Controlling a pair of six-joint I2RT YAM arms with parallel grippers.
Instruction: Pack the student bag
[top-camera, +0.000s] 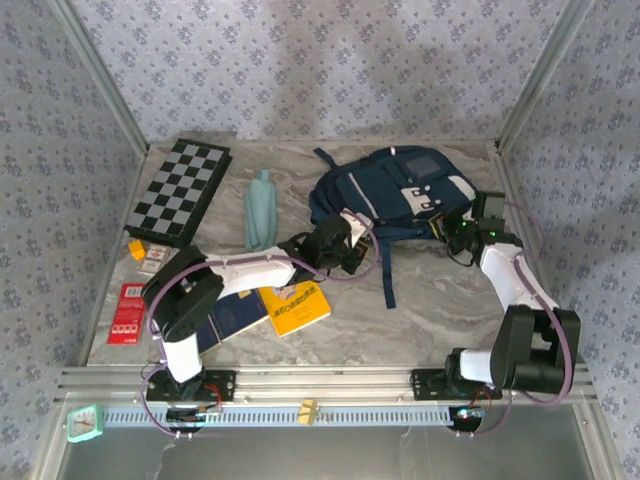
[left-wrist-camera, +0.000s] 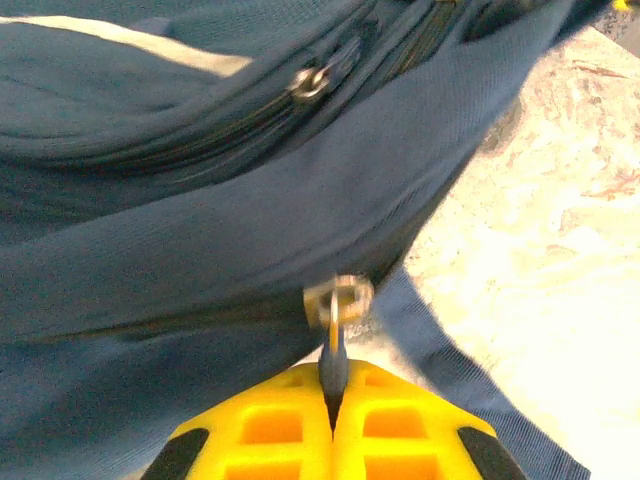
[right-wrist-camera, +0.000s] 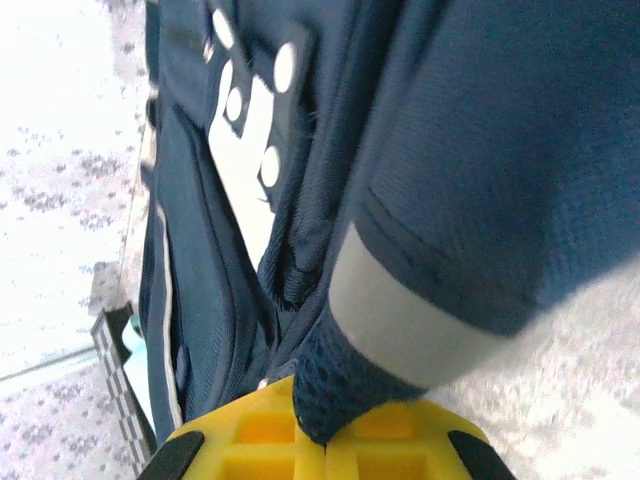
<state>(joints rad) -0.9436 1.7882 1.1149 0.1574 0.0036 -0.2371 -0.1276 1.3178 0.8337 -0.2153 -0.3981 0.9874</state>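
Observation:
The navy student bag (top-camera: 390, 190) lies flat at the back right of the table, its white patch and stripe facing up. At the bag's lower left edge my left gripper (top-camera: 345, 240) is shut on a dark zipper pull (left-wrist-camera: 334, 368); a metal ring (left-wrist-camera: 338, 298) ties that pull to the bag (left-wrist-camera: 200, 230). My right gripper (top-camera: 455, 228) is at the bag's right side, shut on a fold of navy mesh fabric (right-wrist-camera: 335, 385) below a white band (right-wrist-camera: 400, 320). A dark strap (top-camera: 387, 270) trails toward the front.
A folded checkerboard (top-camera: 180, 190) lies at the back left, with a teal bottle-like item (top-camera: 261, 208) beside it. A yellow book (top-camera: 298, 305), a dark blue book (top-camera: 235, 318), a red packet (top-camera: 128, 312) and small cards (top-camera: 150, 258) sit front left. Metal frame posts edge the table.

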